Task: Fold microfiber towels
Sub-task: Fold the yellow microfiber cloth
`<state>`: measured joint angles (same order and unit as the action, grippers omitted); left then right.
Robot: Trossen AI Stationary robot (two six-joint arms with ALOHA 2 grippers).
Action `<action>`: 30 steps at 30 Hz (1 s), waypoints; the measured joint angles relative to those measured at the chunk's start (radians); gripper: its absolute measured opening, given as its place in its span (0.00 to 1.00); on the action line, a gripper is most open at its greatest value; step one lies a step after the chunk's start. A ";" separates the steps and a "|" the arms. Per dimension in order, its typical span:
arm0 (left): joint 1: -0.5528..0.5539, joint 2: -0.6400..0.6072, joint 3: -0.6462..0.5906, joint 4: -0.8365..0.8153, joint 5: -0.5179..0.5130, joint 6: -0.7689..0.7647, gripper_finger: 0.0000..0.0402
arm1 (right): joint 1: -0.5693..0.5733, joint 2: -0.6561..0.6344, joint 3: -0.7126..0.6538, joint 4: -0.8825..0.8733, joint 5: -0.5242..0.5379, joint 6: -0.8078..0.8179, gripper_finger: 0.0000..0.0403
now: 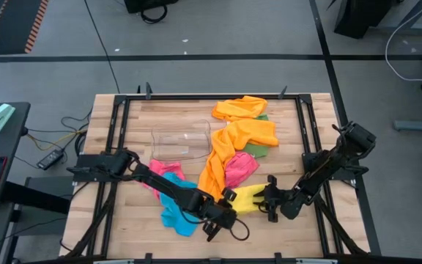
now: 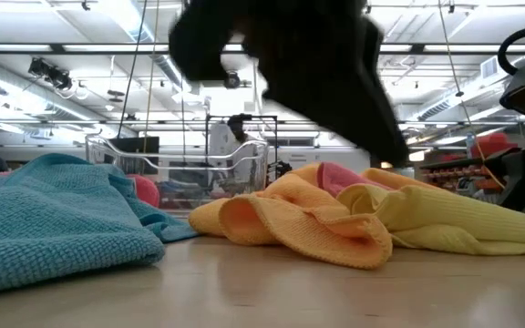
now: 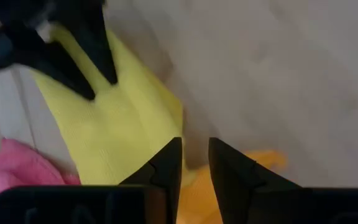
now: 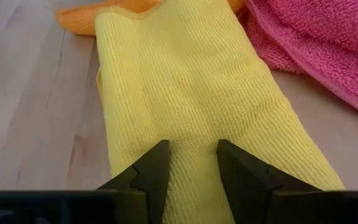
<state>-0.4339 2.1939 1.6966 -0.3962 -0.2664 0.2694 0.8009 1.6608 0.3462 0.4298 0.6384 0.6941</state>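
Two grippers work at the near edge of the wooden table [image 1: 134, 128], either side of a yellow towel [image 1: 249, 196]. Left gripper [image 1: 226, 207] sits at the towel's left end, beside where a long orange towel [image 1: 229, 150] ends; its wrist view shows the fingers [image 3: 166, 165] a narrow gap apart with nothing between them, tips over the yellow cloth's edge and a bit of orange. Right gripper [image 1: 271, 198] is at the towel's right end; in its wrist view the fingers [image 4: 151, 168] stand apart, low over the yellow cloth, which lies flat between them. They don't pinch it.

Yellow towel is rolled or folded into a strip, lying on the table between the two grippers. Pink towel [image 1: 240, 169] lies just behind it, touching, partly under the orange strip. Blue towel [image 1: 179, 207] is crumpled at front left, under the left arm, with another pink towel [image 1: 163, 170] behind it. Second orange towel [image 1: 240, 108] is bunched at the far edge, with a green towel [image 1: 258, 149] peeking out beneath the orange ones. Clear plastic bin [image 1: 181, 141] stands mid-table, left of the orange strip.
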 joint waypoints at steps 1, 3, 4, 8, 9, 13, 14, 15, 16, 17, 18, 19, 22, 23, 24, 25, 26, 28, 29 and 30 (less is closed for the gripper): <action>0.003 -0.003 0.000 0.027 -0.007 -0.017 0.21 | 0.000 0.000 0.000 -0.001 -0.002 -0.001 0.36; 0.020 -0.004 0.001 0.097 -0.033 -0.071 0.20 | -0.001 0.000 0.000 -0.002 -0.004 -0.008 0.36; 0.033 -0.003 0.000 0.121 -0.040 -0.097 0.20 | -0.001 0.000 0.000 -0.003 -0.005 -0.009 0.36; 0.083 0.034 -0.003 0.185 -0.046 -0.165 0.22 | -0.001 0.001 0.000 -0.004 -0.008 -0.010 0.36; 0.093 0.051 -0.002 0.222 -0.045 -0.180 0.23 | -0.001 0.001 0.000 -0.007 -0.008 -0.010 0.36; 0.111 0.104 -0.002 0.279 -0.033 -0.211 0.33 | -0.001 0.001 0.001 -0.008 -0.008 -0.020 0.36; 0.112 0.118 -0.002 0.284 -0.033 -0.221 0.36 | -0.001 0.000 0.001 -0.008 -0.009 -0.026 0.36; 0.113 0.131 -0.002 0.299 -0.032 -0.234 0.40 | -0.001 0.000 0.002 -0.010 -0.011 -0.029 0.36; 0.116 0.143 -0.004 0.313 -0.031 -0.238 0.44 | -0.001 0.000 0.002 -0.011 -0.012 -0.028 0.36; 0.117 0.151 -0.004 0.334 -0.023 -0.241 0.47 | -0.001 0.000 0.002 -0.010 -0.011 -0.029 0.36; 0.118 0.154 -0.004 0.341 -0.009 -0.244 0.50 | -0.001 0.000 0.002 -0.010 -0.011 -0.028 0.36; 0.119 0.158 -0.004 0.341 0.006 -0.246 0.53 | -0.001 0.000 0.002 -0.011 -0.011 -0.025 0.36; 0.124 0.171 -0.002 0.315 0.047 -0.290 0.59 | -0.001 0.000 0.003 -0.012 -0.011 -0.020 0.36; 0.125 0.172 -0.002 0.302 0.060 -0.310 0.61 | -0.001 0.000 0.003 -0.014 -0.011 -0.017 0.36; 0.127 0.171 0.000 0.282 0.069 -0.326 0.62 | -0.001 0.000 0.003 -0.014 -0.011 -0.017 0.36; 0.129 0.170 0.001 0.269 0.075 -0.346 0.63 | -0.001 0.000 0.003 -0.014 -0.011 -0.017 0.36; 0.130 0.170 0.001 0.263 0.081 -0.367 0.64 | -0.001 0.000 0.003 -0.014 -0.011 -0.017 0.36; 0.126 0.168 0.002 0.250 0.078 -0.375 0.66 | -0.001 0.000 0.003 -0.015 -0.011 -0.017 0.36; 0.123 0.167 0.002 0.244 0.077 -0.379 0.67 | -0.001 0.000 0.003 -0.015 -0.012 -0.016 0.36; 0.121 0.166 0.002 0.237 0.078 -0.382 0.68 | -0.001 0.000 0.003 -0.015 -0.012 -0.015 0.36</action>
<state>-0.3127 2.3600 1.6985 -0.1590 -0.1887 -0.1131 0.8001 1.6608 0.3492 0.4151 0.6266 0.6788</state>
